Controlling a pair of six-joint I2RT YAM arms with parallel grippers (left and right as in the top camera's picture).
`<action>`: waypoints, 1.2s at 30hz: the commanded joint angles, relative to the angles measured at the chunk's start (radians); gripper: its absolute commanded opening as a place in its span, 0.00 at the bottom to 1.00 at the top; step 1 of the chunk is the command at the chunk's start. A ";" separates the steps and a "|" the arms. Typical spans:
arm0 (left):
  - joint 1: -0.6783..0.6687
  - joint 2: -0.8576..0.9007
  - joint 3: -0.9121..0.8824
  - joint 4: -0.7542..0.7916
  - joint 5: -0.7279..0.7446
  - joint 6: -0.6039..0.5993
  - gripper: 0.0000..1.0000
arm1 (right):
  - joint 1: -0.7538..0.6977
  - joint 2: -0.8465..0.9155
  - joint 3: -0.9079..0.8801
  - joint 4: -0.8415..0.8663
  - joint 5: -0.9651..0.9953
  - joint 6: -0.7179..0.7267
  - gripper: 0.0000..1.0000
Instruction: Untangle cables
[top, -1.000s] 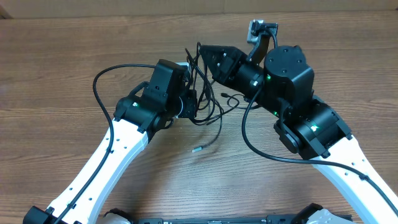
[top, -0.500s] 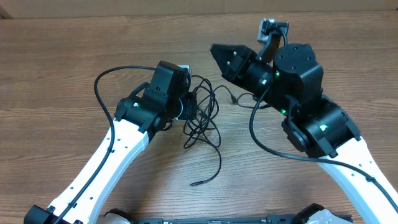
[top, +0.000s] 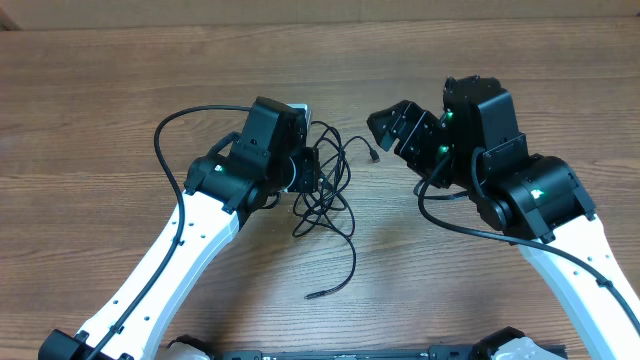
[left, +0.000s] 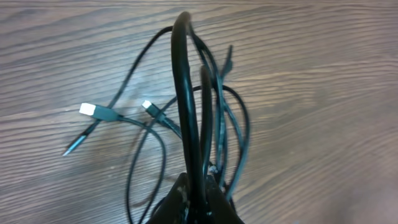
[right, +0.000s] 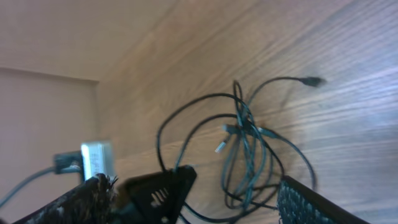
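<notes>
Table (top: 100, 100) is showing brown wood grain, matt with a faint sheen. Cables (left: 185, 93) are presenting smooth black sheathing, slightly glossy. One plug tip (left: 87, 109) is reading as bright metal. Left arm shell (top: 170, 268) is appearing as smooth white plastic.

No legible text, labels, brands or numbers anywhere, none on the cables (top: 320, 195) either

Thin black cables (top: 322, 200) bunch in a tangled clump, one end trailing out.
</notes>
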 joint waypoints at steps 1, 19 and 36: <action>-0.002 0.006 -0.004 0.021 0.084 0.035 0.07 | -0.001 0.022 0.013 -0.025 0.009 -0.004 0.82; -0.002 -0.122 0.009 0.034 0.113 0.068 0.07 | 0.072 0.224 0.012 -0.027 -0.014 -0.003 0.64; -0.002 -0.304 0.025 0.013 0.084 0.068 0.07 | 0.176 0.256 0.012 0.054 -0.021 0.035 0.59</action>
